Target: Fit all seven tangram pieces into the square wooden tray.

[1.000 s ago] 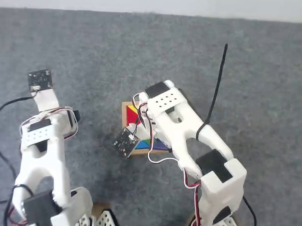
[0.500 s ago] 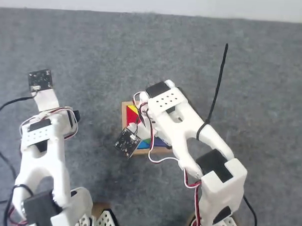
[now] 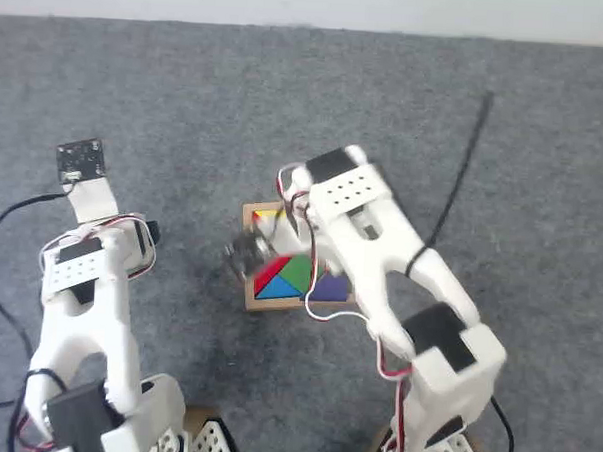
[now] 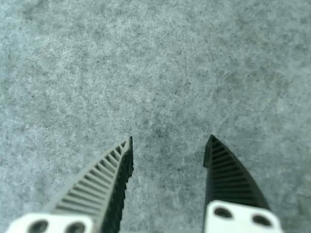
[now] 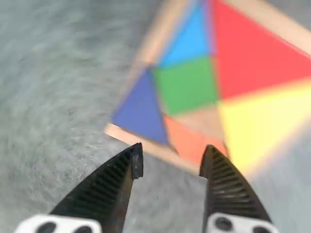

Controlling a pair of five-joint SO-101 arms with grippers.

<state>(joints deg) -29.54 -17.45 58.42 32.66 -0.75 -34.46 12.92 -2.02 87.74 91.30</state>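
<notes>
The right pincer (image 5: 173,151) hangs with its jaws parted at a medium gap and nothing between them. In the right wrist view its tips sit at the lower middle of the frame, just outside the square wooden tray's near rim (image 5: 127,133). Just past that rim lie the indigo triangle (image 5: 141,109) and the orange parallelogram (image 5: 194,143). The green square (image 5: 187,85) and light blue triangle (image 5: 192,39) are beyond them. The big yellow triangle (image 5: 255,121) and big red triangle (image 5: 252,53) take up the right side of the frame.

A pale tan patch (image 5: 199,118) sits between the green, orange and yellow pieces. I cannot tell whether it is the seventh piece or bare tray floor.

The tray looks full or nearly so, so the step in hand is probably a check and a clean retreat. The tips are best kept clear of the rim and lifted straight, so the tray is not nudged and no corner pops up. Any piece standing proud could be pressed flat with one tip.

At the far left of the high view, the left pincer (image 4: 170,145) is open and empty over the bare grey counter (image 4: 155,63).
</notes>
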